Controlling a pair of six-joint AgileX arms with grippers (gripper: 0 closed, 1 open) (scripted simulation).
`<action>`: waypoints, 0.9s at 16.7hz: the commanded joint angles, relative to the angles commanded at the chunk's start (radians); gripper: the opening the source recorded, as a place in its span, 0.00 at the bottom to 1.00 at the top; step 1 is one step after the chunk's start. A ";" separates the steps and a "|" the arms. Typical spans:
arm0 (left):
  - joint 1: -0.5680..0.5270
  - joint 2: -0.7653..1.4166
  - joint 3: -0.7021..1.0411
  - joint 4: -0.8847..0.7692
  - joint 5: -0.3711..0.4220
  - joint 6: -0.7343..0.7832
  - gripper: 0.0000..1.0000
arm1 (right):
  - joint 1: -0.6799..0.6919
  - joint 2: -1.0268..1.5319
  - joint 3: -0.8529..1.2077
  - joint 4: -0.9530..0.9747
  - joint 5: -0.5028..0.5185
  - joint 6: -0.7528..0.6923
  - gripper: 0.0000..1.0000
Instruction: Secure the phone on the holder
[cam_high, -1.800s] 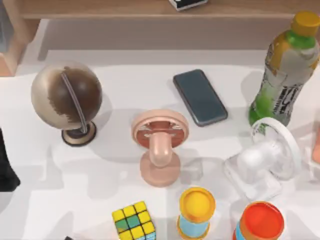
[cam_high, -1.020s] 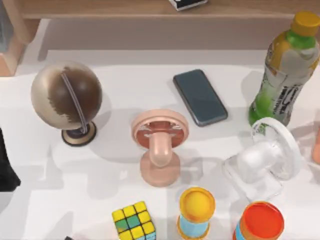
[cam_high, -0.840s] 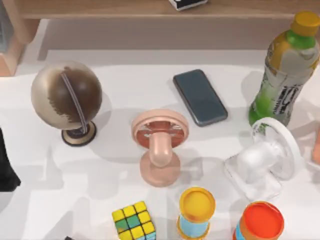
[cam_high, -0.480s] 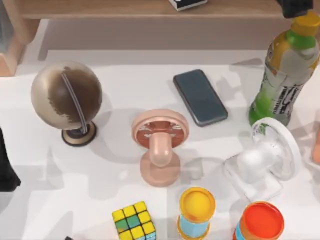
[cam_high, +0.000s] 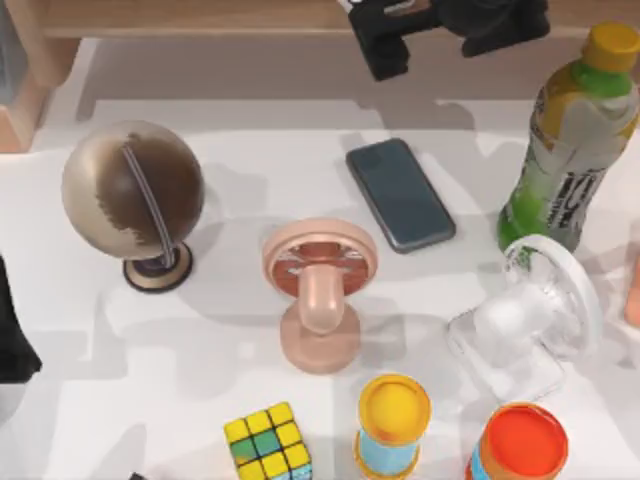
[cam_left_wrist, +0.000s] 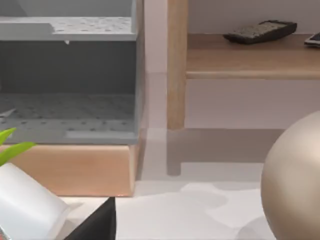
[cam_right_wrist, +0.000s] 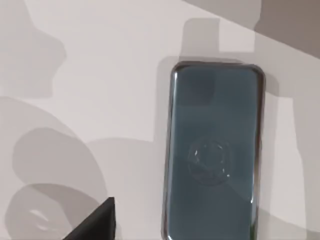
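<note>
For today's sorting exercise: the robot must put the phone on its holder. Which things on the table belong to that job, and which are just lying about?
Belongs to the job:
phone
holder

Just lying about:
globe
green bottle
white fan
puzzle cube
yellow-lidded tub
orange-lidded tub

phone (cam_high: 400, 194): glossy glass face | holder (cam_high: 319, 290): smooth matt plastic | table (cam_high: 230, 330): smooth white
</note>
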 joint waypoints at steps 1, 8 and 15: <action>0.000 0.000 0.000 0.000 0.000 0.000 1.00 | 0.007 0.083 0.070 -0.045 0.006 0.008 1.00; 0.000 0.000 0.000 0.000 0.000 0.000 1.00 | 0.010 0.422 0.348 -0.235 0.044 0.054 1.00; 0.000 0.000 0.000 0.000 0.000 0.000 1.00 | 0.008 0.434 0.349 -0.236 0.044 0.053 1.00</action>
